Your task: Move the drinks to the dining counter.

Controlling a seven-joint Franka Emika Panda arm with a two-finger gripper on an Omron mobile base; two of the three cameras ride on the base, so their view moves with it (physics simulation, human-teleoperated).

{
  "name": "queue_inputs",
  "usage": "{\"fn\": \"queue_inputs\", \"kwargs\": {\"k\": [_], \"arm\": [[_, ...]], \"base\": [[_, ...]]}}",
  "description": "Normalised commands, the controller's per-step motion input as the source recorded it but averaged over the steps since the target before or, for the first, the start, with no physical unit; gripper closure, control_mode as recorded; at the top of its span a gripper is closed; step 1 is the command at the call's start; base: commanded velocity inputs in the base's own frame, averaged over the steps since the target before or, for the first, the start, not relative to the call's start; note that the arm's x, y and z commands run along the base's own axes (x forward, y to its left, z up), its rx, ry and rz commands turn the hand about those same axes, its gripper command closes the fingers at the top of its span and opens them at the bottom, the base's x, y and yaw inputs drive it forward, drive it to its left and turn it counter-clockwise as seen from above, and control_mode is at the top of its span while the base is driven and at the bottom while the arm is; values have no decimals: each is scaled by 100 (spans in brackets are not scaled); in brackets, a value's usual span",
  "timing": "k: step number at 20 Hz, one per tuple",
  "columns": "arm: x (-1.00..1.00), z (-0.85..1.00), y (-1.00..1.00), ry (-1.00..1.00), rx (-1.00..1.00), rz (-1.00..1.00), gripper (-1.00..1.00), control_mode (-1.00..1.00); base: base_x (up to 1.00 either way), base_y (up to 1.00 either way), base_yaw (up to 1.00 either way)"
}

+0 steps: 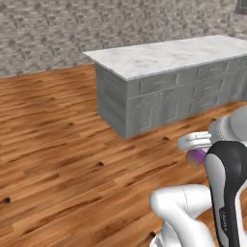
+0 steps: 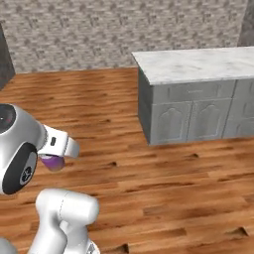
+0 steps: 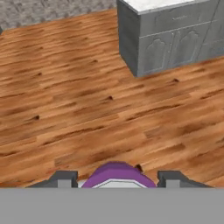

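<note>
Can (image 3: 114, 175) between fingertips (image 3: 63, 178), above floor (image 1: 53, 144); dining counter (image 1: 164, 55) well ahead, right.

floor: wooden planks (image 1: 58, 144) (dark knots here and there) | back wall: grey stone (image 2: 74, 34)

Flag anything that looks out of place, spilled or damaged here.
Nothing stands out. The gripper is shut on the purple can, carried above the wooden floor short of the dining counter. No spill or damage shows on floor or counter.
</note>
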Motion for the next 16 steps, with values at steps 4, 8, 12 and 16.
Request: {"fn": "queue_inputs", "kwargs": {"k": [4,8,12,16], "arm": [[0,0,0,0,0,0,100,100],[0,0,0,0,0,0,100,100],[0,0,0,0,0,0,100,100],[0,0,0,0,0,0,100,100]], "base": [[100,-45,41],[100,-65,27],[100,-68,23],[100,-73,22]]}}
